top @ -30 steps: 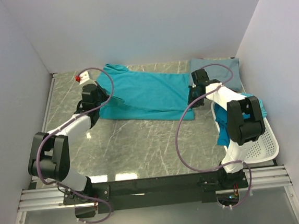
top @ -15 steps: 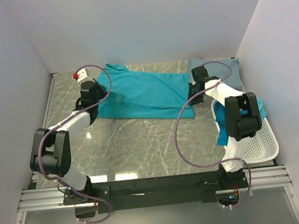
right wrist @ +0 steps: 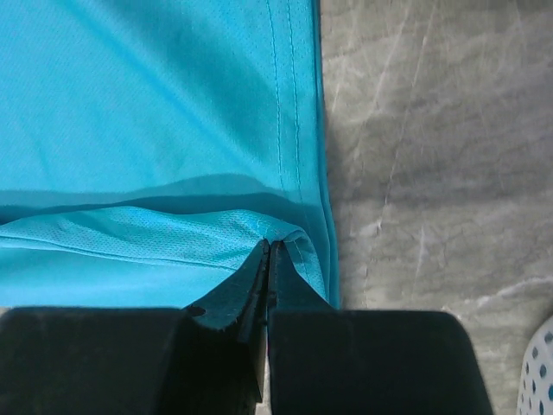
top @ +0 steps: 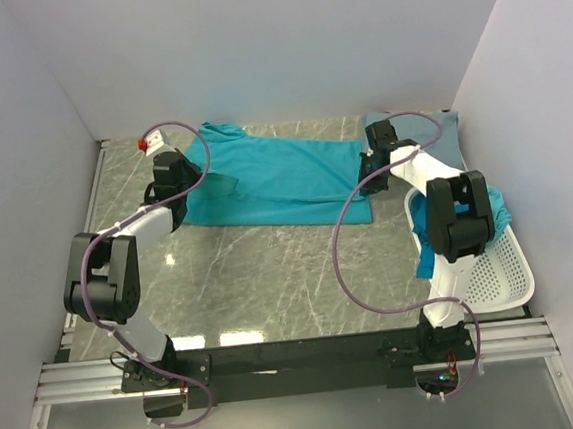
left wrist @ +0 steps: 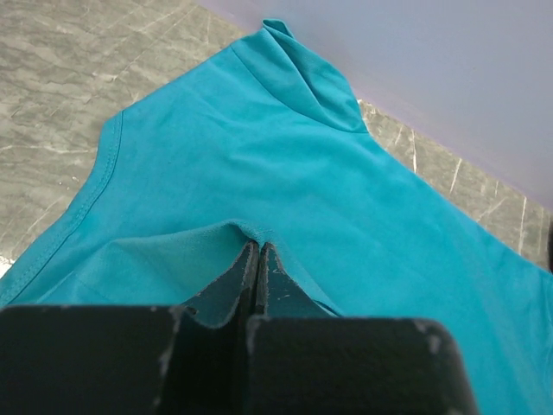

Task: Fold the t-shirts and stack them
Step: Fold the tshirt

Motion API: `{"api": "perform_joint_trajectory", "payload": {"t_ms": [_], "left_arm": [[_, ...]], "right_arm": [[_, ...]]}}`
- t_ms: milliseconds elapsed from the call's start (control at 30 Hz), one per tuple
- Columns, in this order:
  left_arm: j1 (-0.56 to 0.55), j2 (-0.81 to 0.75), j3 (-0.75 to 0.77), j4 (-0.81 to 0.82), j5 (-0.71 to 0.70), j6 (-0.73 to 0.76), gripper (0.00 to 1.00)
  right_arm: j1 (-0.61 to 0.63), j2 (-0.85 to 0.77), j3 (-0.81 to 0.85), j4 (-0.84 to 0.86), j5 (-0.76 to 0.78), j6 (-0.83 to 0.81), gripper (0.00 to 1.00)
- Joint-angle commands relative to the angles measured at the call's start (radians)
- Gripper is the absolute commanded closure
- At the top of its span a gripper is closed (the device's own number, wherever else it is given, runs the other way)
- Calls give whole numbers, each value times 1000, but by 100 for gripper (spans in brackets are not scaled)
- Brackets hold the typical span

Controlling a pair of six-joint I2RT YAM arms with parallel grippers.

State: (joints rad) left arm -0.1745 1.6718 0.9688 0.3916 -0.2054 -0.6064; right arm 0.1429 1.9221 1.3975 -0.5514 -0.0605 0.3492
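A teal t-shirt (top: 283, 180) lies spread across the back of the marble table, partly folded over itself. My left gripper (top: 196, 187) is shut on the shirt's left edge; in the left wrist view the cloth (left wrist: 285, 173) is pinched at the left gripper's (left wrist: 258, 245) tips. My right gripper (top: 366, 174) is shut on the hem at the shirt's right end, with the hem fabric (right wrist: 173, 233) lifted into a fold at the right gripper's (right wrist: 268, 245) tips. A folded grey-blue t-shirt (top: 439, 126) lies at the back right. Another teal t-shirt (top: 427, 237) hangs from the basket.
A white perforated basket (top: 497, 271) stands at the right edge beside the right arm. White walls close the table at the back and on both sides. Bare marble (top: 272, 276) spans the front half of the table.
Both grippers have carried the pinched near edge of the shirt toward the back wall, so the folded shirt now looks narrower. Both arms have stretched farther back.
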Motion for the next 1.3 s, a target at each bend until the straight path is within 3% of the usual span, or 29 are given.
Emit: {"api": "perform_joint_trajectory", "payload": {"t_ms": [0, 133, 167, 233, 267, 333, 400, 567, 733, 1267], "left_arm": [[9, 28, 65, 33, 11, -16, 100], [15, 71, 129, 7, -9, -32, 100], [20, 80, 151, -19, -20, -36, 99], [27, 121, 227, -55, -17, -36, 72], [29, 138, 251, -94, -25, -38, 42], [29, 141, 278, -109, -38, -41, 24], [29, 122, 268, -108, -40, -47, 15], [29, 92, 162, -85, -17, -72, 12], [27, 117, 84, -22, 81, -101, 12], [41, 215, 7, -73, 120, -193, 9]], "right_arm": [[-11, 32, 67, -16, 11, -12, 100], [-12, 69, 141, -39, 11, -15, 92], [-12, 78, 159, -47, 19, -16, 80], [-12, 80, 205, -77, 31, -16, 62], [-12, 65, 213, -85, 48, -16, 49], [-12, 25, 189, -70, 59, -15, 43], [-12, -56, 119, -29, 79, -10, 38], [6, -187, -24, 51, 71, 2, 37], [50, -204, -115, 119, -1, 5, 37], [93, -9, -124, 146, -90, 27, 40]]}}
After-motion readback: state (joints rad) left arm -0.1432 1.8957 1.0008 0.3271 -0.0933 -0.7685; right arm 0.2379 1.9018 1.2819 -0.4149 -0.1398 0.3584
